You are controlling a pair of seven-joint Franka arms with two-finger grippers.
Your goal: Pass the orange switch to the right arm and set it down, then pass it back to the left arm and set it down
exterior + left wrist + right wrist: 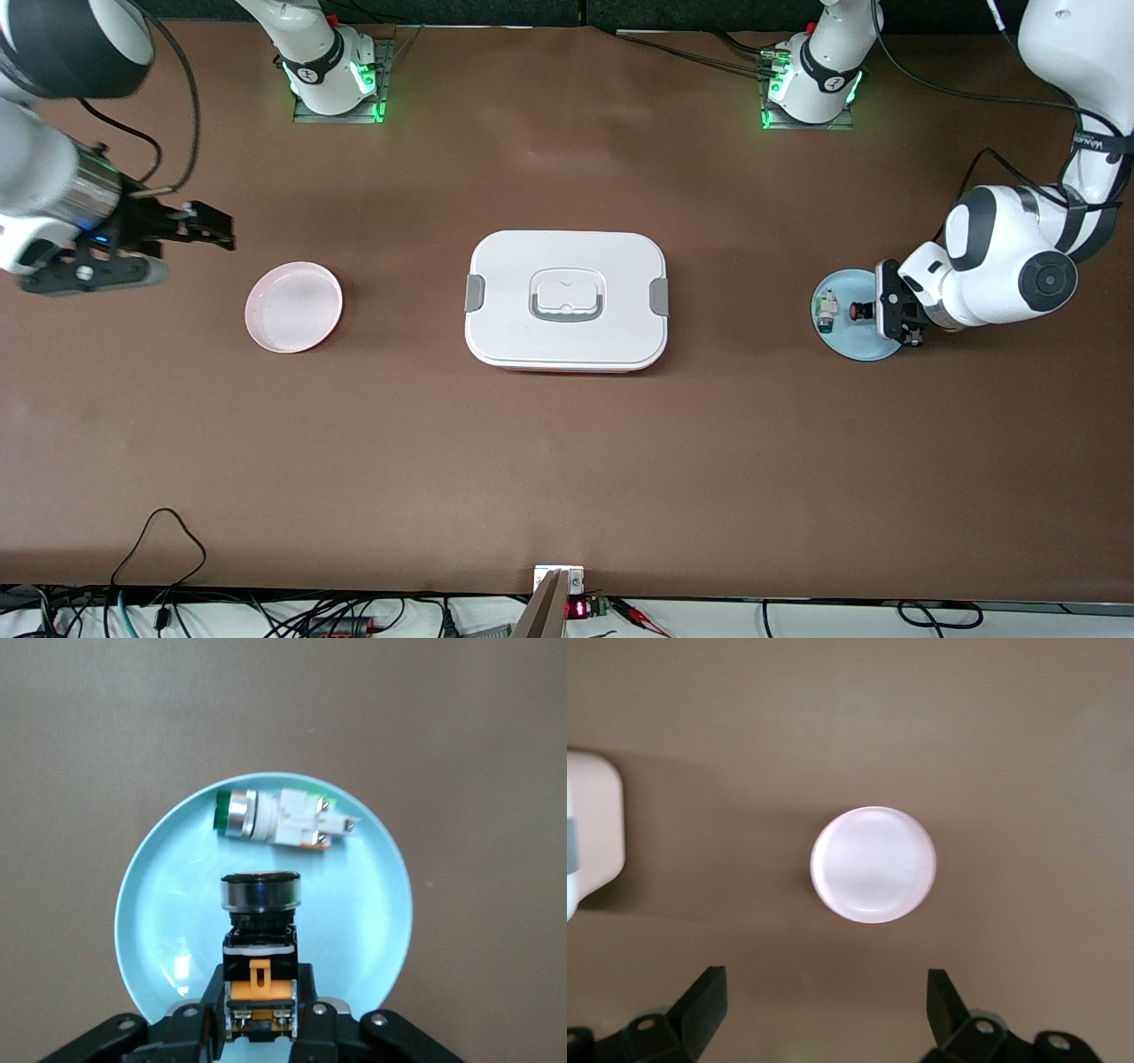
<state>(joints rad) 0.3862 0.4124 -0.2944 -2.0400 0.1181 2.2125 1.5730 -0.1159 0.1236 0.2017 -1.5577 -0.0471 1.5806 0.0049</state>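
The orange switch (861, 311), a small black part with an orange section (259, 979), is over the light blue plate (850, 344) at the left arm's end of the table. My left gripper (873, 312) is shut on it, one finger on each side of its orange body (260, 1003). The switch hangs above the plate (159, 904). My right gripper (225, 229) is open and holds nothing (827, 1010), up over the table beside the pink plate (293, 307). The white box (514, 266) stands in the middle of the table between the two plates.
A small white-and-green part (827, 310) lies on the blue plate beside the switch (283, 815). The pink plate (873, 864) has nothing in it. A corner of the box (594, 833) shows in the right wrist view. Cables run along the table's edge nearest the front camera.
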